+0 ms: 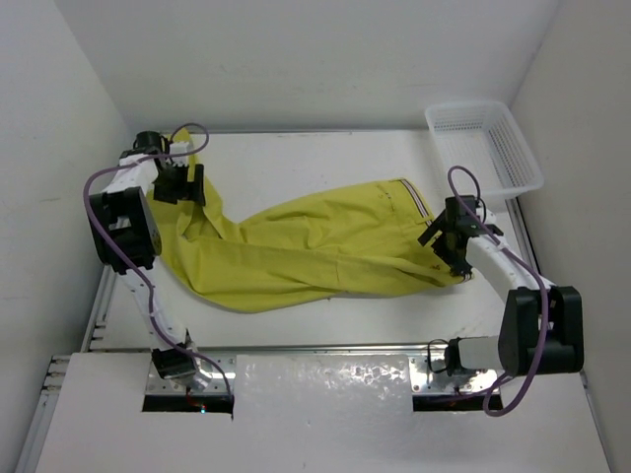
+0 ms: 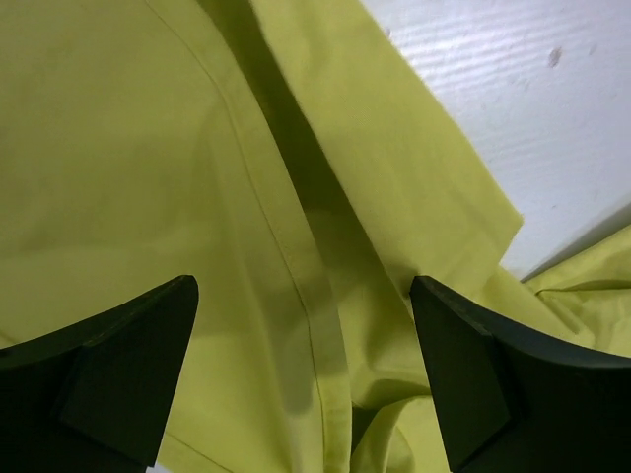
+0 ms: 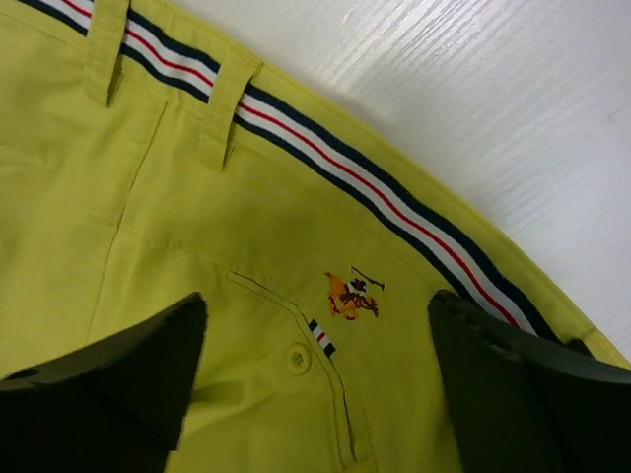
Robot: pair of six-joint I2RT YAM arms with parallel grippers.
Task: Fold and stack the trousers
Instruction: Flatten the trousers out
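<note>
The yellow-green trousers (image 1: 315,246) lie spread across the white table, waistband at the right, legs running left. My left gripper (image 1: 185,185) is open and hovers over the leg ends at the far left; its wrist view shows a leg seam (image 2: 306,296) between the spread fingers (image 2: 128,365). My right gripper (image 1: 446,239) is open over the waist end; its wrist view shows the striped waistband (image 3: 375,187), a back pocket with a button (image 3: 298,359) and an embroidered logo (image 3: 352,296) between the fingers (image 3: 118,384).
A white mesh basket (image 1: 483,148) stands at the back right corner. White walls close in the table on the left, back and right. Bare table (image 1: 315,158) lies behind the trousers.
</note>
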